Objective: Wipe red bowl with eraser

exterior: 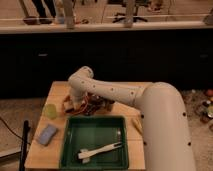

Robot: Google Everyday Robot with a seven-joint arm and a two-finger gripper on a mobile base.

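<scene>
Because the camera looks down past the robot's own shoulder, the bulky white arm (160, 125) fills the near right corner and reaches left across the desk (60, 92). Nearest on the wooden top sits a green tray (80, 135) with a white brush (100, 151) lying flat in it, apparently kept clear of the working zone. Just left of the tray lies a blue-grey pad (47, 134). A little further back a small yellow-green cup (50, 111) stands upright, apart from both.

Beyond the tray's far rim is the red bowl (69, 107). It shows only as an orange-red sliver, because the forearm drops steeply onto it from the bent elbow. The claw (76, 102) is at or inside the bowl, pointing down. I cannot tell whether it is spread or clamped. The eraser is not visible and is presumably hidden beneath the claw. That steep downward pose suits pressing something against the bowl's inner surface, so I judge this to be the wiping step, not the pickup. A dark clutter of things sits just right of the red bowl, close enough that a wide stroke could nudge it.

Behind the desk a dark counter front (125, 55) runs the full width. Above it, chair bases and someone's legs show on a lit floor.
</scene>
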